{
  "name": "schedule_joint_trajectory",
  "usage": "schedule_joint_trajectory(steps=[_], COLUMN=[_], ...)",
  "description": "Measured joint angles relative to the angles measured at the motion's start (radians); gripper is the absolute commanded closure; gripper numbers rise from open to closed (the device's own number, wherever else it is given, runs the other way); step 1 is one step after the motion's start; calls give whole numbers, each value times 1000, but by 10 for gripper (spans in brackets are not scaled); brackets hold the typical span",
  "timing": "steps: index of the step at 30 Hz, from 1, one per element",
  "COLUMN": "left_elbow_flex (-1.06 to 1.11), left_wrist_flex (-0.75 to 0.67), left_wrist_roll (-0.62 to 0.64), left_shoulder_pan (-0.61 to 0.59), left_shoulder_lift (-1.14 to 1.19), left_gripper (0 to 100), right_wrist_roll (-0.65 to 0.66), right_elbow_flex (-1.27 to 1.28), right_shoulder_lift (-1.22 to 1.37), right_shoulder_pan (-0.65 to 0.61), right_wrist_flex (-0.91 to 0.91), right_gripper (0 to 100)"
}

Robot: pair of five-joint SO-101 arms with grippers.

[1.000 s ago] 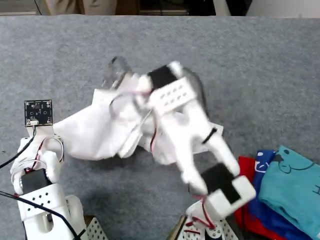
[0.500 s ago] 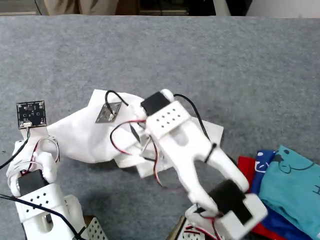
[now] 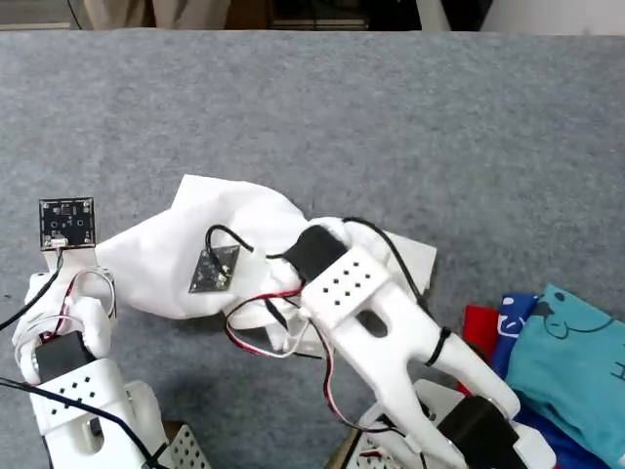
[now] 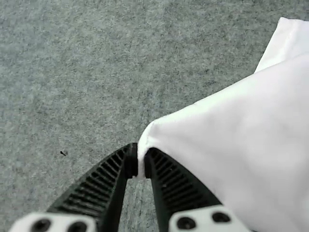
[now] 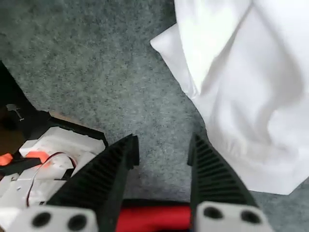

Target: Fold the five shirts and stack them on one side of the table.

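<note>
Tightly, corner of white shirt (image 4: 231,145) inside left pincer (image 4: 137,165).

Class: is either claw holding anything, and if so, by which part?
The left claw is shut on the white shirt, pinching a protruding corner of the cloth. The right claw is open and holds nothing.

Loose shirt (image 3: 166,259) at table (image 3: 488,127) centre; shirt stack (image 3: 571,366) right edge, seemingly three.
</note>
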Motion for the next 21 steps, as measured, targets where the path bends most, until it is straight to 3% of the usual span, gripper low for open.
schedule_joint_trajectory(steps=[15,21], left_elbow_flex=[0,0], left_wrist_flex=[0,0], left_wrist_roll=[0,0], left_shoulder_pan=[0,0], left_shoulder_lift=[0,0], left_gripper=[982,982], right_wrist_roll=[-34,-26], right_elbow_flex=[43,43], right_shoulder_lift=[285,293], right_shoulder_pan=[-2,101], right_wrist_flex=[-261,-304], right_gripper=[847,847])
